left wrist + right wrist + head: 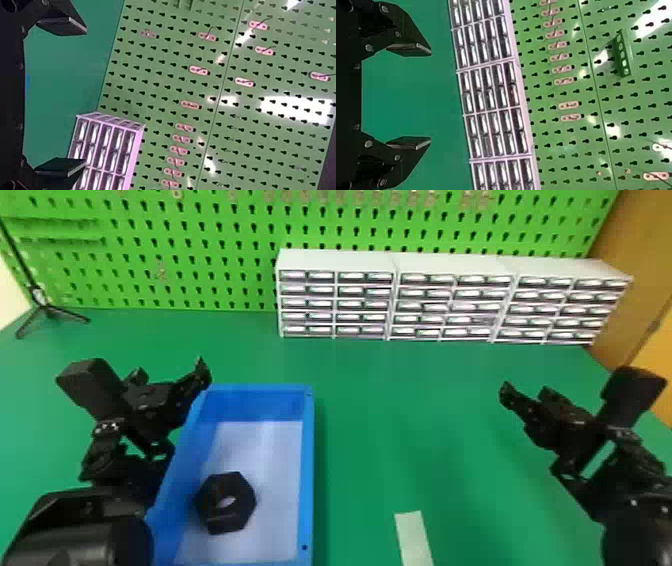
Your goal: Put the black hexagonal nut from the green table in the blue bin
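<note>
In the head view the black hexagonal nut (226, 502) lies flat inside the blue bin (308, 470), on its pale floor toward the near left part. My left gripper (172, 372) is over the bin's far left corner, beyond the nut. Off to the right, above the green table (400, 415), is my right gripper (525, 390), well apart from bin and nut. The left wrist view has the left gripper (85, 97) with its fingers wide apart and nothing between them. Likewise the right gripper (431, 97) is open and holds nothing in the right wrist view.
White drawer cabinets (390, 297) stand along the table's back, before a green pegboard (200, 250). A small black tripod (47, 307) is at the far left. A pale strip (414, 540) lies on the table near the front edge, right of the bin.
</note>
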